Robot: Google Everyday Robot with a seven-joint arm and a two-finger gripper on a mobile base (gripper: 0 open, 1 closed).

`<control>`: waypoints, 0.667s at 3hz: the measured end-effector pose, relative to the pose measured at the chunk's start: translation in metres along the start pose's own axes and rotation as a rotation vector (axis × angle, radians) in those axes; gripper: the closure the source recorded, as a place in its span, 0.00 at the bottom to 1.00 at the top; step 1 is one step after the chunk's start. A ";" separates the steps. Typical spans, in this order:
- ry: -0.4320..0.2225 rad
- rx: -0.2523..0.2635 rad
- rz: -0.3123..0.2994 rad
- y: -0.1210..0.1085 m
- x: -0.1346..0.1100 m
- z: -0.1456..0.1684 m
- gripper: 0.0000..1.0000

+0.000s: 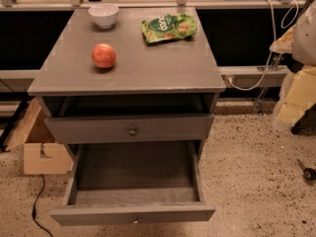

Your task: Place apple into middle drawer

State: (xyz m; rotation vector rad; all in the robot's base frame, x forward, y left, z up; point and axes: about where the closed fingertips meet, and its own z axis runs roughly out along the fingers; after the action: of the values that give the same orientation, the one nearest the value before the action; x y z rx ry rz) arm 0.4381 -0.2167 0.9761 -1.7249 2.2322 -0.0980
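Pulled far out at the bottom, the middle drawer shows its bare grey floor, and its front panel lies closest to the camera. Above it sits a shut front with a small dark knob, and above that is an open dark slot under the counter. The apple rests on the counter's left side, well apart from the drawer below. Behind it, at the back left, stands a white bowl. A green bag lies flat at the back, right of the bowl. A pale arm fills the right edge, clear of the counter. The jaws are somewhere in that mass, and they are parted. A cardboard box sits on the speckled floor at the left.
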 end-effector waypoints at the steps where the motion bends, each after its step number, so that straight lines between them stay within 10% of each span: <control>1: 0.000 0.000 0.000 0.000 0.000 0.000 0.00; 2: -0.089 0.031 0.009 -0.022 -0.026 0.008 0.00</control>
State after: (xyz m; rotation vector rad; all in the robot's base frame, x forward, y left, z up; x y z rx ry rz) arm 0.4666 -0.1970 0.9794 -1.6699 2.1624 -0.0522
